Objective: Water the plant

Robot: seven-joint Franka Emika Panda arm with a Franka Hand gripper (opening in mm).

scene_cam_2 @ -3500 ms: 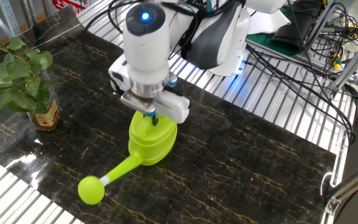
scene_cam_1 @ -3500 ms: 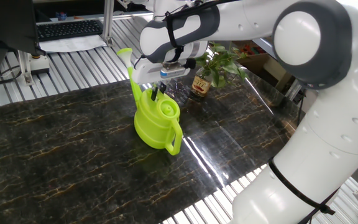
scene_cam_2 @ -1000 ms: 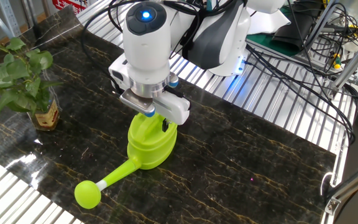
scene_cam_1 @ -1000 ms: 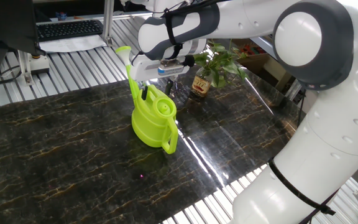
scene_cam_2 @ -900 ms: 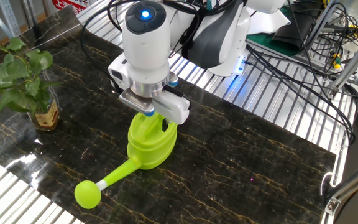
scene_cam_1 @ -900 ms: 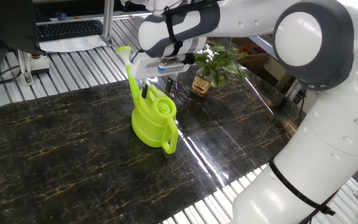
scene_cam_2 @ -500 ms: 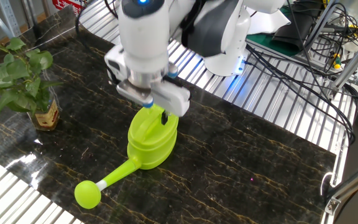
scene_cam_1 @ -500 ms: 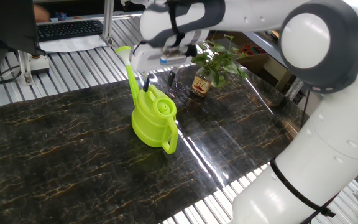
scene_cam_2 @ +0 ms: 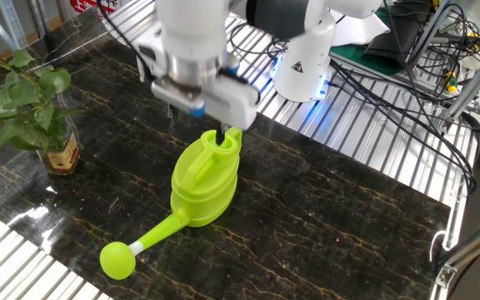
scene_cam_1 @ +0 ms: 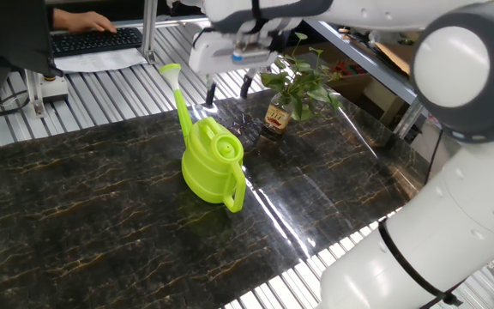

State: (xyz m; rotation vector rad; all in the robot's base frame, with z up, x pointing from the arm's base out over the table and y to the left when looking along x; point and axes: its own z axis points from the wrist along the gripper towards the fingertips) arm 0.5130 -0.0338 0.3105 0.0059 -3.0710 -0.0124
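Above the lime-green watering can (scene_cam_1: 210, 161) the gripper (scene_cam_1: 228, 87) has lifted clear since half a second ago — fingers (scene_cam_1: 247, 86) spread apart, holding nothing, where they were down at the can's top rim before; the can itself sits upright on the dark marble tabletop (scene_cam_1: 75, 215) in the same spot, long spout (scene_cam_2: 158, 233) and bulb end unmoved. The plant (scene_cam_1: 294, 79) — broad green leaves on thin stems in a small brown glass jar (scene_cam_2: 60, 154) with a yellowish label — stands upright near the table's edge, apart from the can and untouched.
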